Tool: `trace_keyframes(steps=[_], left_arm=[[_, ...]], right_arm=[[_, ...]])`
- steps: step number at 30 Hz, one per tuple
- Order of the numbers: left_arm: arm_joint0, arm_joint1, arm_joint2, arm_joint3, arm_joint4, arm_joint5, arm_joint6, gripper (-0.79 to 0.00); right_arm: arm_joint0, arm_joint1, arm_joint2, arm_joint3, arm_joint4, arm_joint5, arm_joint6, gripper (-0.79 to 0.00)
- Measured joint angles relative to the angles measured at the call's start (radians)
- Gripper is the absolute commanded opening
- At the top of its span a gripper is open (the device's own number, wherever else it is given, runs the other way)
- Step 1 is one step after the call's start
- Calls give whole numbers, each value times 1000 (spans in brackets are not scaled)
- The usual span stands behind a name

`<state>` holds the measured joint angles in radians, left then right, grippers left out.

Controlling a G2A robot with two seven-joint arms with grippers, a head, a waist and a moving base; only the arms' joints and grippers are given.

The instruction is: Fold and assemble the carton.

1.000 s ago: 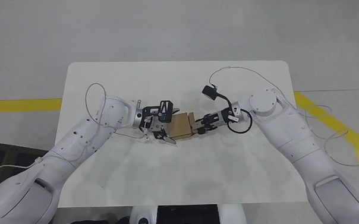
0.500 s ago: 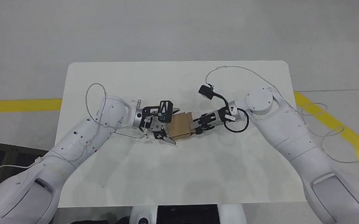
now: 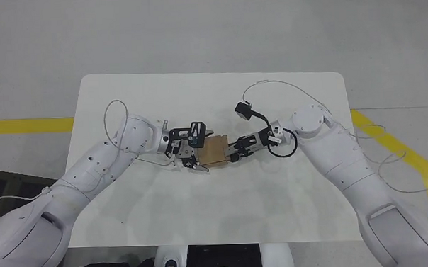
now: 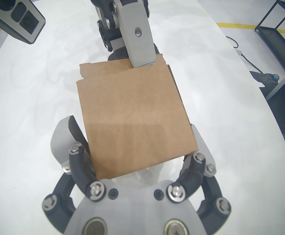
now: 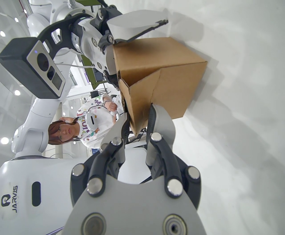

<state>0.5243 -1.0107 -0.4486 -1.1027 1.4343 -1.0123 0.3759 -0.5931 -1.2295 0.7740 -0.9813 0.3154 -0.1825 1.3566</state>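
Observation:
A small brown carton (image 3: 216,152) lies on the white table (image 3: 213,98) between both arms. In the left wrist view the carton (image 4: 133,115) shows a flat closed face, and my left gripper (image 4: 133,133) is shut across its near end, one finger (image 4: 66,138) on each side. My right gripper (image 3: 234,154) is at the opposite end. In the right wrist view my right gripper (image 5: 139,118) is shut on the edge of a half-folded flap (image 5: 142,100) of the carton's open end. One right finger (image 4: 138,33) lies on that flap in the left wrist view.
A thin grey cable (image 3: 283,81) loops over the table's far right part. The table's front edge (image 3: 218,241) runs close below the arms. A yellow floor line (image 3: 29,126) passes on both sides, and a black rack (image 4: 270,22) stands off the table.
My right arm has edged toward the carton, pressing the flap closer in. The left arm and the carton have kept still.

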Motion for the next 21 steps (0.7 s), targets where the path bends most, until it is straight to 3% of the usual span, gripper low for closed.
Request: trace_keyframes(steps=[13,21], left_arm=[[-32,7,48,10,25,0,33,0],[-41,10,43,25,27,0,46,0]], right_arm=[[18,-24,-23,60,32,-23,21,-570],[16,-10,8,66,9,-34,27,-554]])
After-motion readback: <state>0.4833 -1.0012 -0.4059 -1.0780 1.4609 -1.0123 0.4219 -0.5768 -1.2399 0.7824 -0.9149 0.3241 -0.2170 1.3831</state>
